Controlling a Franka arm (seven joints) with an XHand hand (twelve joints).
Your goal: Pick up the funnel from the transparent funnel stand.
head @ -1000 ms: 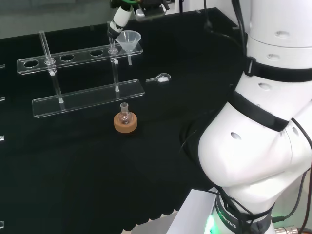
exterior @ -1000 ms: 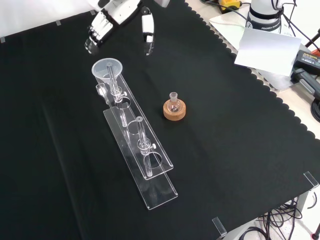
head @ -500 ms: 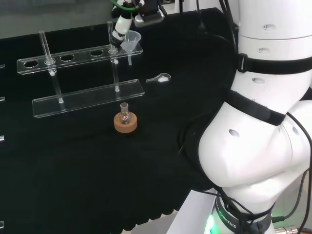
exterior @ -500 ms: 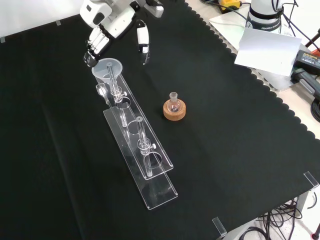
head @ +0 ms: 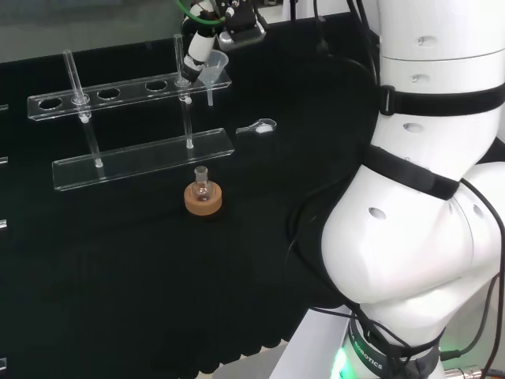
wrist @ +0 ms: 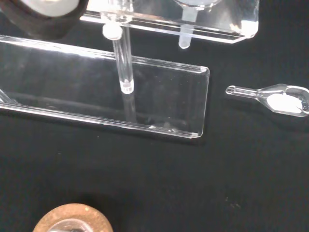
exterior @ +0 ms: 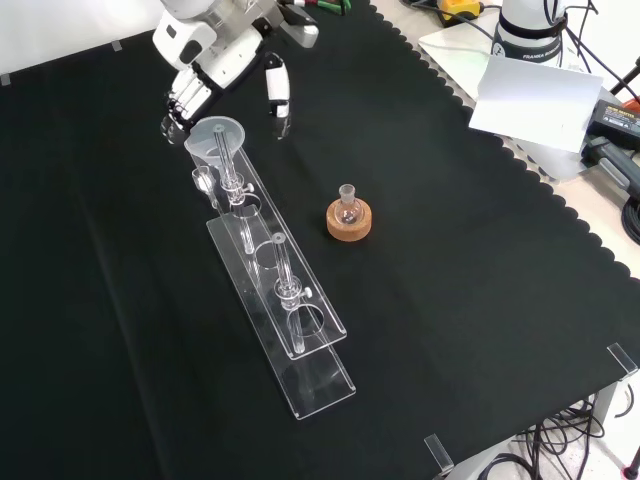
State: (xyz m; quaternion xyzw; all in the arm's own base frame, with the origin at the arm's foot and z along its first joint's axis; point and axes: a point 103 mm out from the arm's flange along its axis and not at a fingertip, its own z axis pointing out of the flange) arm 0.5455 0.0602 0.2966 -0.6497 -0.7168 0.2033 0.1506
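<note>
In the front view the hand [exterior: 215,62] hangs with fingers spread and grasping nothing, at about 12 o'clock from the funnel [exterior: 214,138], which sits in the end hole of the clear stand [exterior: 300,330]. I judge the main risk is a finger catching the funnel's rim or the upright post [exterior: 227,160] beside it, tipping the funnel or shifting the stand. At 3 o'clock from the stand a small flask on a cork ring [exterior: 348,220] stands well apart; a clear scoop [head: 258,126] lies on the bench [exterior: 480,300] near the stand's end.
</note>
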